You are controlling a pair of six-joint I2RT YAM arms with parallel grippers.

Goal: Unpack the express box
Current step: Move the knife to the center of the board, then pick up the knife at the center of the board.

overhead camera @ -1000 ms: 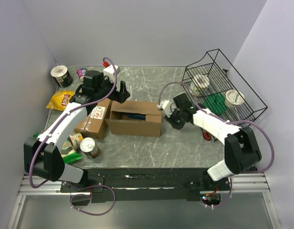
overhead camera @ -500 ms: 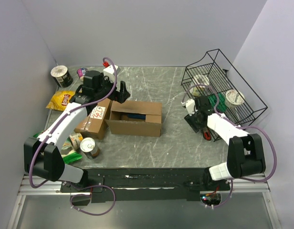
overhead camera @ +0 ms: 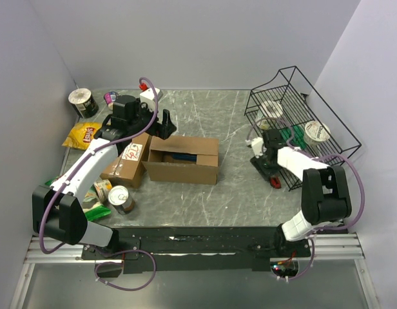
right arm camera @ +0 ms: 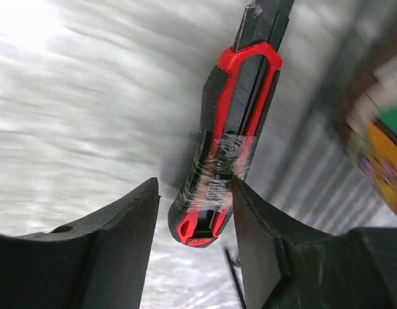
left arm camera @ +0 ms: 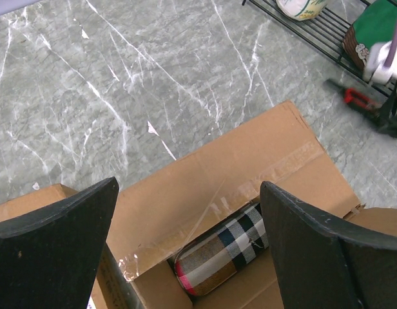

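The open brown express box point(overhead camera: 183, 159) lies in the middle of the table, and a plaid case point(left arm camera: 224, 251) lies inside it. My left gripper point(overhead camera: 161, 125) hovers open over the box's rear flap point(left arm camera: 250, 174), its jaws wide apart and empty point(left arm camera: 189, 190). A red and black utility knife point(overhead camera: 276, 181) lies on the table beside the wire basket. My right gripper point(overhead camera: 268, 168) is open, and its fingers straddle the butt end of the knife point(right arm camera: 234, 129). The knife sits close to the right finger, with a gap on the left point(right arm camera: 195, 193).
A black wire basket point(overhead camera: 327, 148) at the right holds cups and a green packet. A smaller cardboard box point(overhead camera: 124, 164), cans point(overhead camera: 121, 198), a chips bag point(overhead camera: 82, 135) and a tub point(overhead camera: 84, 102) crowd the left side.
My right gripper has swung from beside the box's right end over to the knife by the basket. The left arm and the box have not moved.
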